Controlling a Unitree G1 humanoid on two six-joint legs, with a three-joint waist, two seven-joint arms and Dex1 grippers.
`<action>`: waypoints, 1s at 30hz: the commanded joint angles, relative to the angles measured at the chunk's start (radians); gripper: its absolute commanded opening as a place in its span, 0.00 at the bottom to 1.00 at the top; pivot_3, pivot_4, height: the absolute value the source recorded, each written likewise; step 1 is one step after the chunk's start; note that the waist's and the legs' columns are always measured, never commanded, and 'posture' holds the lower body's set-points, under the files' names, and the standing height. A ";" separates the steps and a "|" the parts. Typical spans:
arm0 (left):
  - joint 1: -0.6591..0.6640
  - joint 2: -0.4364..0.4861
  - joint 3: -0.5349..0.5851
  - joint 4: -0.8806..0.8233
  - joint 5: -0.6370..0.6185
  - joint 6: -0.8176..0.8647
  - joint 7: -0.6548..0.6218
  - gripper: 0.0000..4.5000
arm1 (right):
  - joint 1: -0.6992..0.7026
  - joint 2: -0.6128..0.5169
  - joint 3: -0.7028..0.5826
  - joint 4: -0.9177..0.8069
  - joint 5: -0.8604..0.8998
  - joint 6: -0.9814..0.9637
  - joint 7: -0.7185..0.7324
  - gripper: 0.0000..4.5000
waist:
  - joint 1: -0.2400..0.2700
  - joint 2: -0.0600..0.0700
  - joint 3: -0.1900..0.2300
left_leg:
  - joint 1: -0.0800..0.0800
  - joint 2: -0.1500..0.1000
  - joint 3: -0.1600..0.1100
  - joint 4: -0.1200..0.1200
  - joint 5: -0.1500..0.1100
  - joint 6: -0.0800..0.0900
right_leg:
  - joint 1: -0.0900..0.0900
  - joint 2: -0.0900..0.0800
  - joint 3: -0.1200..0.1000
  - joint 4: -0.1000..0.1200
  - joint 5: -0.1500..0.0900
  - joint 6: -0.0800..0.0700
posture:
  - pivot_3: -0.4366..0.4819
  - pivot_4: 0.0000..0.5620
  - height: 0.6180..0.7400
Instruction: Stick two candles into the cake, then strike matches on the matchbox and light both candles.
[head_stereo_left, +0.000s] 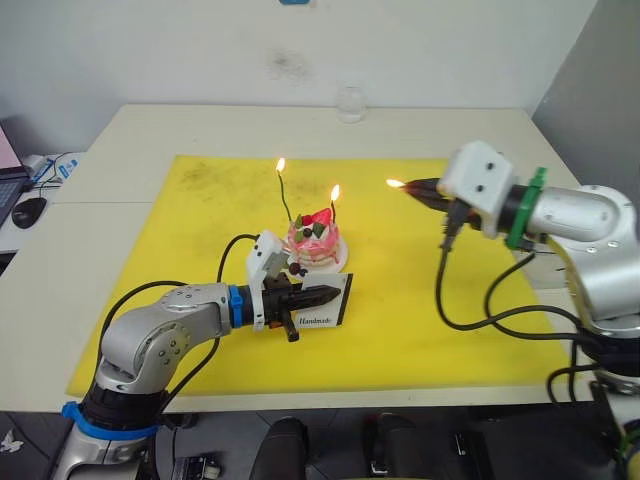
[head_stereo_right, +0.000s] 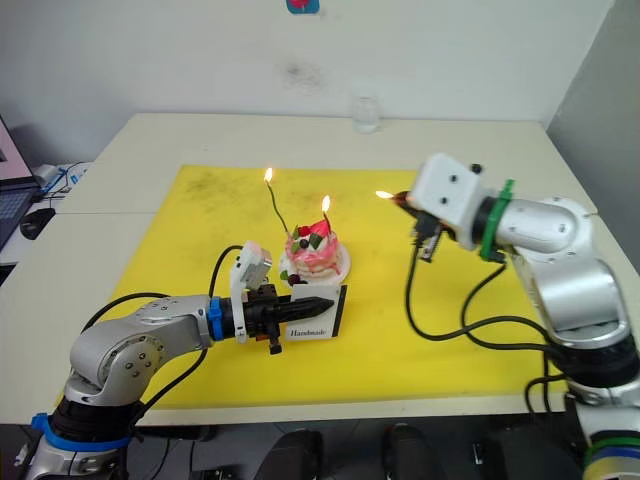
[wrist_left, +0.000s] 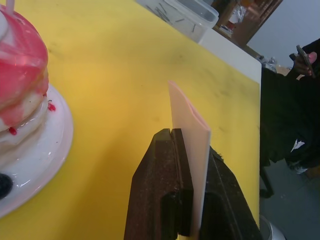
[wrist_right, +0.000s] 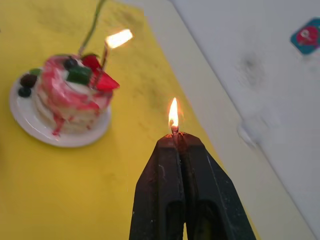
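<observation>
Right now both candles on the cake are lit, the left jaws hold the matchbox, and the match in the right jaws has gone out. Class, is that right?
Not quite: the match in the right gripper is burning, as the right wrist view shows. The rest holds: both candles on the cake are lit, and the left gripper holds the matchbox.

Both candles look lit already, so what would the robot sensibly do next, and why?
Probably put out the burning match in the right pincer: both candles on the cake carry flames, and this flame sits right at the fingertips. The left pincer grips the matchbox.
</observation>
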 joint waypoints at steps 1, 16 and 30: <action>0.002 -0.017 -0.005 -0.025 -0.005 -0.006 0.012 0.00 | 0.042 -0.070 -0.100 0.052 -0.032 -0.019 -0.040 0.01 | 0.001 0.000 0.000 | 0.000 0.000 0.001 0.000 0.000 0.000 | 0.000 0.000 0.001 0.000 0.000 0.000 | 0.48 0.27 1.00; 0.082 -0.108 -0.016 -0.074 -0.014 -0.021 0.091 0.00 | 0.158 -0.057 -0.388 0.429 0.007 0.132 -0.301 0.01 | -0.008 0.001 0.000 | 0.001 0.001 0.008 0.000 0.000 0.000 | 0.000 0.003 0.002 0.001 0.000 0.000 | 0.48 0.27 1.00; 0.098 -0.107 -0.006 -0.071 -0.010 -0.033 0.098 0.00 | 0.133 -0.057 -0.395 0.381 0.044 0.035 -0.357 0.99 | -0.007 0.001 -0.001 | 0.001 0.001 0.009 0.000 0.000 0.000 | 0.000 0.003 0.003 0.001 0.000 0.000 | 0.48 0.27 1.00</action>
